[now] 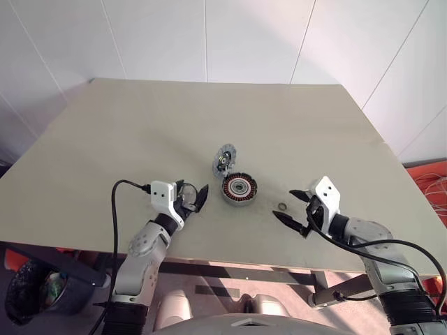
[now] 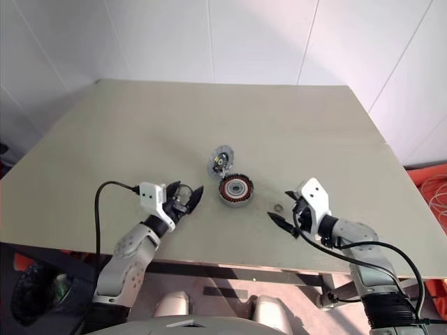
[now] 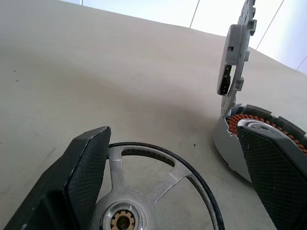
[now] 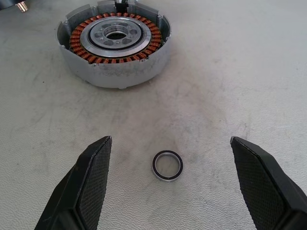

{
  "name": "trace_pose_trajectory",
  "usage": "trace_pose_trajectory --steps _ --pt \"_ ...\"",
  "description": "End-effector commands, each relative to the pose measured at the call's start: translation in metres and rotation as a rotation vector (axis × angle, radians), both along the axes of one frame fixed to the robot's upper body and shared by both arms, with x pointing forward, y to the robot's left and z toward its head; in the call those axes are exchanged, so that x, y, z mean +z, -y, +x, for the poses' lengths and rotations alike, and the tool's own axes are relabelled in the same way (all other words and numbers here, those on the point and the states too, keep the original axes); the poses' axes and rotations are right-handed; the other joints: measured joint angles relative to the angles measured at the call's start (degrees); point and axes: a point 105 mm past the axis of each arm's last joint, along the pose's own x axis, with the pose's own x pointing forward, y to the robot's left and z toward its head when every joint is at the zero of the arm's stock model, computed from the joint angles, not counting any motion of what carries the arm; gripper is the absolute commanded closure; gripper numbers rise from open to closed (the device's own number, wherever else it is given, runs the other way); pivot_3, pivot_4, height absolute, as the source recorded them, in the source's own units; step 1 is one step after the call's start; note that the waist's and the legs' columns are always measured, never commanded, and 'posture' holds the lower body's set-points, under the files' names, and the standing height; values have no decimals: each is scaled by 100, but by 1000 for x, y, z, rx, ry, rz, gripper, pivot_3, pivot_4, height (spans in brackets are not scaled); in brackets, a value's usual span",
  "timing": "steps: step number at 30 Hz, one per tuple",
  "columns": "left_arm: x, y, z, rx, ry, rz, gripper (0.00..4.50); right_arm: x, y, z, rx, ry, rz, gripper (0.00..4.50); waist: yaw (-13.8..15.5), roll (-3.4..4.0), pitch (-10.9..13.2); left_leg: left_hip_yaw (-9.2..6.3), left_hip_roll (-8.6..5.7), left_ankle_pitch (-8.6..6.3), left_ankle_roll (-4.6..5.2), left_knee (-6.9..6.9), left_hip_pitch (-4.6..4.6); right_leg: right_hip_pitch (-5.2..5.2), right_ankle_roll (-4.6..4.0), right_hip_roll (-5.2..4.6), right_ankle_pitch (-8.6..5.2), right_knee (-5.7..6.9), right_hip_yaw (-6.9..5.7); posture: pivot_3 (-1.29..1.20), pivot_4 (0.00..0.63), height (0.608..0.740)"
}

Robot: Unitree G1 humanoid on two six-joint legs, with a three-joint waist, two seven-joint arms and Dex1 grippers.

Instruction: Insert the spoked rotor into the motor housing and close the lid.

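Observation:
The motor housing [image 1: 239,188], a round puck with copper windings around a silver centre, lies mid-table. Its grey lid [image 1: 225,159] stands up open at the far-left side of the housing. The spoked rotor [image 3: 144,191], a flat grey disc with a dark rim, lies flat on the table left of the housing. My left gripper [image 3: 172,136] is open, one finger on each side of the rotor, not closed on it. My right gripper [image 4: 170,140] is open to the right of the housing, low over the table, with a tiny metal ring [image 4: 167,166] lying between its fingers.
The beige table [image 1: 209,112] runs back to a white tiled wall. Its near edge lies just under both wrists. A black cable [image 1: 119,192] loops from the left wrist. Off the table's right edge sits an orange thing with white cables [image 1: 433,183].

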Motion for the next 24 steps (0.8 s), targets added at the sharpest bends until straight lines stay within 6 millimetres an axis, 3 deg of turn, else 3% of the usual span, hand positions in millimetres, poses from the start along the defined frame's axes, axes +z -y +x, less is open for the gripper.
trace_pose_trajectory --steps 1,9,24 --pt "6 2 0 -8 23 6 0 21 -6 4 32 59 -3 9 -1 2 0 0 0 0 0 0 0 0 0 0 0 0 0 0 0 740" --pt "6 2 1 -7 27 6 0 25 -7 5 30 60 -10 9 1 2 0 0 0 0 0 1 1 0 0 0 0 1 0 0 0 740" --pt "8 1 2 -4 34 9 0 2 -6 0 34 7 -57 9 1 3 0 0 0 0 0 2 1 0 0 0 0 2 0 0 0 740"
